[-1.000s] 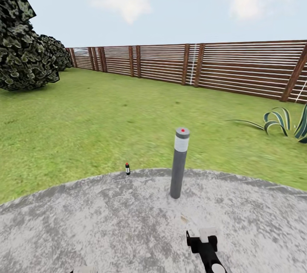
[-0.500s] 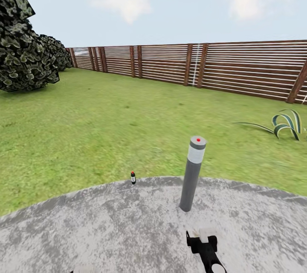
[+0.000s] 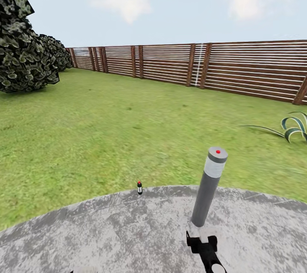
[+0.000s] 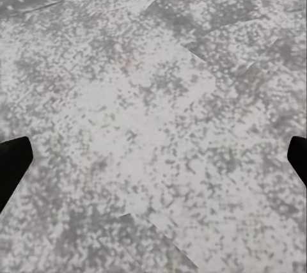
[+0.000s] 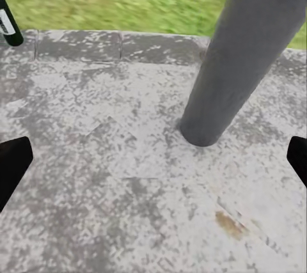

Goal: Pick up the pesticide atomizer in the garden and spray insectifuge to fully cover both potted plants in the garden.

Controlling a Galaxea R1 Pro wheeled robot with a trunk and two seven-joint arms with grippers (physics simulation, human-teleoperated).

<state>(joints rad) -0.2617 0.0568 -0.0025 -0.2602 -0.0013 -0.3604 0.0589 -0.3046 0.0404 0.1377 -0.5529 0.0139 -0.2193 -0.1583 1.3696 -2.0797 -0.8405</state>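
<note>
The pesticide atomizer, a tiny dark bottle with a white band, stands upright at the far rim of the grey stone patio, where the lawn begins. It also shows in the right wrist view as the atomizer, well beyond the fingers. My right gripper hangs low over the patio, just in front of the bollard lamp; its jaws are spread wide with nothing between them. My left gripper is open over bare stone. The potted plants are out of view.
A tall grey bollard lamp with a red dot rises from the patio right ahead of my right gripper, its post close by. Lawn stretches to a slat fence. Dark bushes stand far left, a spiky agave at right.
The whole picture has shifted: the camera has moved forward, so the atomizer and the bollard lamp appear nearer and lower right. Both grippers hold their pose.
</note>
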